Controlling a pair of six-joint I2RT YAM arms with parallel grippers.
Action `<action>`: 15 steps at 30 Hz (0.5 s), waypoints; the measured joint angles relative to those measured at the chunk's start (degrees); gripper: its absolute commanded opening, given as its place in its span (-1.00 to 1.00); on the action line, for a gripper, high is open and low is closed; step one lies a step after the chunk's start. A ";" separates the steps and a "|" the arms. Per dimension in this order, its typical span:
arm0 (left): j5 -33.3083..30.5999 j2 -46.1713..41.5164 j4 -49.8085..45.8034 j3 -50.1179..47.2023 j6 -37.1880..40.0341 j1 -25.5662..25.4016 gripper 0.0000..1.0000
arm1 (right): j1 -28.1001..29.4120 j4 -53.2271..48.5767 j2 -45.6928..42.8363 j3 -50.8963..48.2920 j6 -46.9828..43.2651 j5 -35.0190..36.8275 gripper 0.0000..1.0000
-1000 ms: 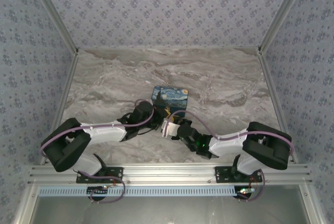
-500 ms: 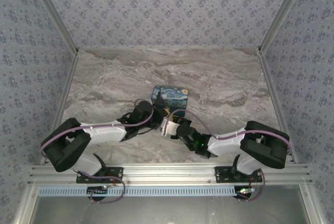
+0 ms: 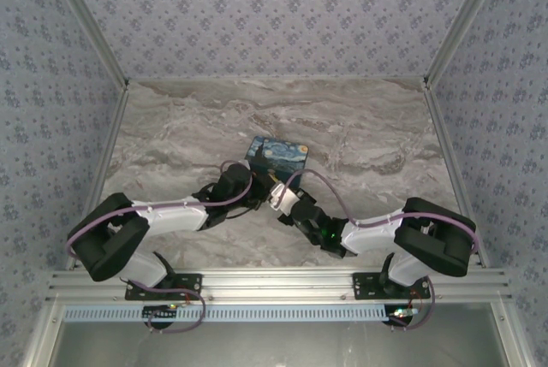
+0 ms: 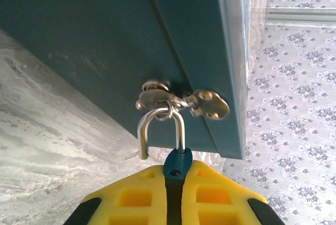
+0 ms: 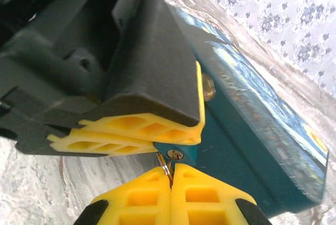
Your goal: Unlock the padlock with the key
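The padlock [image 4: 177,163] hangs by its shackle [image 4: 157,114] from the hasp [image 4: 181,100] on the teal side of the starry-night box [image 3: 280,155], the side that faces 6 o'clock toward my bases in the top view. My left gripper [image 4: 177,177] is clenched on the small teal body, its yellow fingers pressed against both flanks, so the lock is held steady with its keyhole [image 5: 175,154] facing my other arm. The shackle's 9 o'clock leg ends outside the body, so it has sprung. My right gripper [image 5: 171,175] has its fingers pinched together on the key [image 5: 164,167], and only a thin sliver of blade pokes out between them. In the right wrist view that tip sits just at 9 o'clock of the keyhole, very near it and apparently not inside it. I judge I am past the lining-up step, with insertion and the turn already done. The next move calls for my left gripper to let go of the open lock. The box rests mid-desk [image 3: 368,127], with my arms closing in from 8 and 4 o'clock.
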 measured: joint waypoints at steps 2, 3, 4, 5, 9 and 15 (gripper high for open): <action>0.00 0.02 0.07 0.02 -0.13 0.00 -1.00 | -0.02 0.44 0.00 -0.22 2.54 0.00 -1.00; 0.00 0.02 0.07 0.02 -0.13 0.00 -1.00 | -0.02 0.57 0.00 -0.26 3.52 0.00 -1.00; 0.00 0.04 0.07 0.04 -0.15 0.00 -1.00 | -0.02 0.66 0.00 -0.31 4.35 -0.02 -1.00; 0.02 0.04 0.09 0.04 -0.15 0.00 -1.00 | -0.02 0.85 0.00 -0.39 5.62 -0.04 -1.00; 0.22 0.09 0.11 0.04 -0.13 0.00 -1.00 | -0.02 1.36 0.00 -0.79 8.61 -0.17 -1.00; 0.26 0.09 0.17 0.04 -0.39 -0.02 -0.54 | -0.02 1.29 0.00 -0.79 10.93 -0.17 -1.00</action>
